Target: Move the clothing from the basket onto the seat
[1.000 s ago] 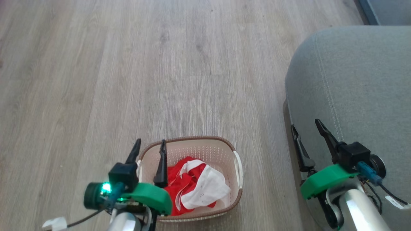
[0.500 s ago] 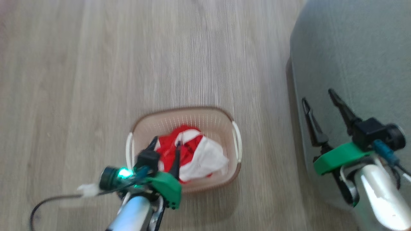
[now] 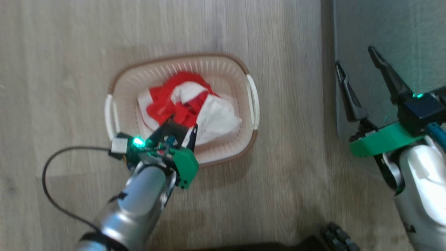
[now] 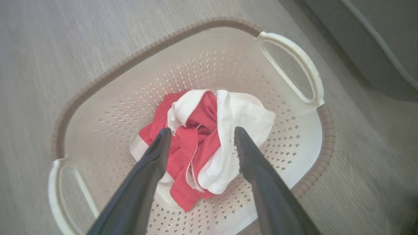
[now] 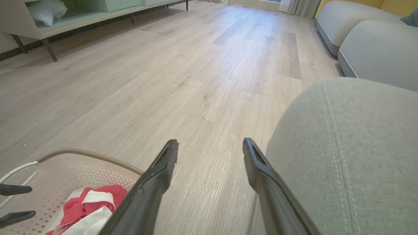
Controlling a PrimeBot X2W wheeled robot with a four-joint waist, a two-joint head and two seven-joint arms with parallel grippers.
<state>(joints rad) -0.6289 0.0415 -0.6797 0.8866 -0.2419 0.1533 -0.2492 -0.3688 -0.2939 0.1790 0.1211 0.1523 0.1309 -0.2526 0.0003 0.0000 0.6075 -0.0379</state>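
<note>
1. Our left hand (image 4: 201, 131) has come down from over the rim into the small cream perforated plastic basket (image 4: 202, 65) with the brown woven-look rim. The head camera has tipped downward too, so the basket's shift up the head view is the camera's doing, not the basket's.
2. The clothing (image 4: 228, 111), a crumpled heap of bright red and white fabric, lies on the basket's floor directly ahead of that hand, with one dark finger on each side of it. The hand is spread wide and grasps nothing. We cannot tell whether its fingers (image 4: 147, 169) already touch the cloth.
3. We judge the reach nearly finished and the pinch next. No garment has left the basket yet.
4. Our right hand (image 5: 210, 143) remains just as wide and empty over the pale wooden floor (image 5: 196, 65). The large grey-green upholstered seat (image 5: 352, 147) lies just to its right.
5. The left wrist view shows what the head view hides behind our forearm: how the fingers straddle the red fold. The right wrist view alone gives the seat's double stitching and rounded corner, with the heap low to that hand's left. In no view can we tell one garment from the other.
</note>
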